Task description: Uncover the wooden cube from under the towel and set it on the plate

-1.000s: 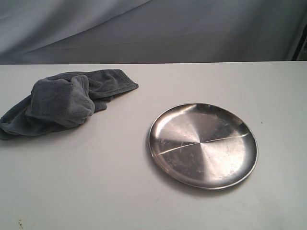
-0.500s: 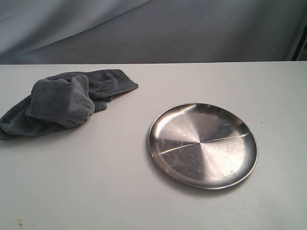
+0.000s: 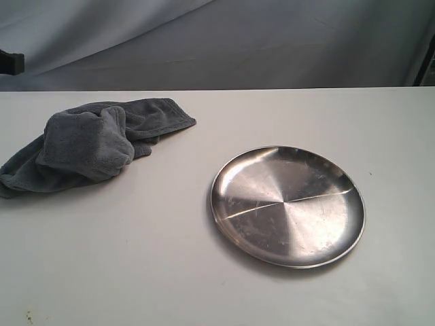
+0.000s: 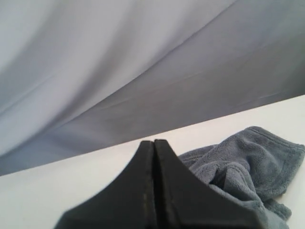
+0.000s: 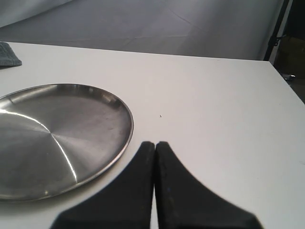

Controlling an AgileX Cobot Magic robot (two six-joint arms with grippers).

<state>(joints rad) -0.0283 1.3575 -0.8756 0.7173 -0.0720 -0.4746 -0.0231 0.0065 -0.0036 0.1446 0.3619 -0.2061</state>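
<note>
The dark grey towel (image 3: 92,144) lies bunched in a lump at the left of the white table, with a boxy bulge in it. The wooden cube is hidden. The steel plate (image 3: 287,205) sits bare right of centre. A dark piece of the left arm (image 3: 11,62) shows at the exterior view's left edge. In the left wrist view my left gripper (image 4: 154,141) is shut and holds nothing, with the towel (image 4: 243,162) just beyond and beside it. My right gripper (image 5: 155,143) is shut and holds nothing too, beside the plate's rim (image 5: 125,141). It does not show in the exterior view.
A grey draped backdrop (image 3: 224,41) hangs behind the table's far edge. A dark stand (image 5: 279,26) rises past the table's corner in the right wrist view. A corner of the towel (image 5: 8,55) shows far off in that view.
A dark piece of the left arm has come into the exterior view at the upper left edge. Towel and plate have not moved.
</note>
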